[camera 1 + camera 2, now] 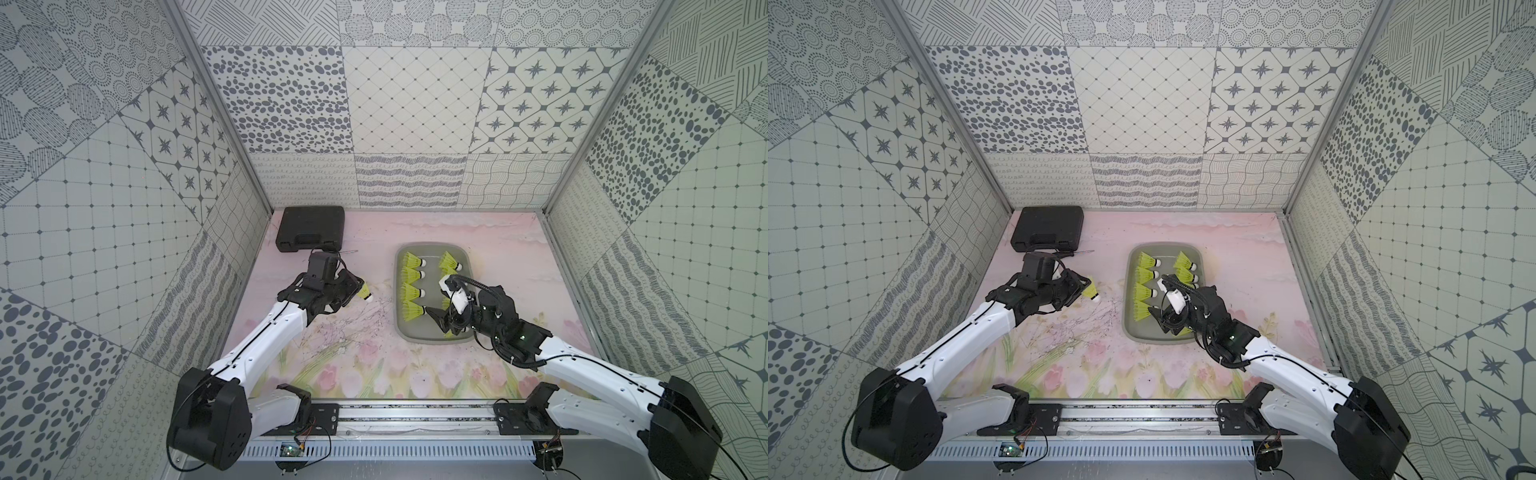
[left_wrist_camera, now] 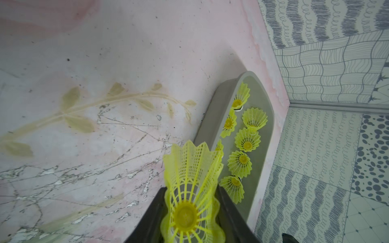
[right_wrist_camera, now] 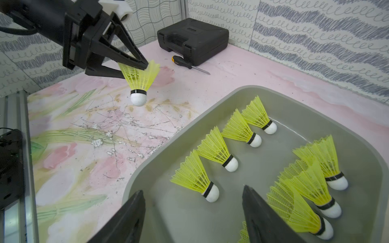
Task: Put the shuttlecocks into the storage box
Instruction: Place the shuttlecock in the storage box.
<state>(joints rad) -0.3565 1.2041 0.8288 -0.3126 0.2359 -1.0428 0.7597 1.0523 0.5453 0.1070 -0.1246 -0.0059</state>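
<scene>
The left claw [image 3: 134,69] is pinched narrow on the skirt of the held shuttlecock [image 3: 139,83]. It grips close to the skirt's open edge, so the white cork hangs below the fingertips, clear of the mat [image 3: 84,147]. The storage box [image 3: 155,163] lies lower than this claw and near it, on the side towards the right arm, and its wall is not yet crossed. Seven shuttlecocks [image 3: 212,151] lie in it in two rows, and part of an eighth shows at the near end.

Risk one: the hold is on soft mesh, so the piece may swing or slip, and an early release would drop it on the mat. Risk two: a low carry could knock the cork against the box wall. Risk three: the right claw [image 1: 442,322] stands wide and empty over the near end of the box, which is the space left to fill, so the two arms may meet there.

Behind the left claw, away from the box, lie a black case [image 3: 193,40] and a screwdriver [image 3: 185,63]. Neither obstructs the carry.
</scene>
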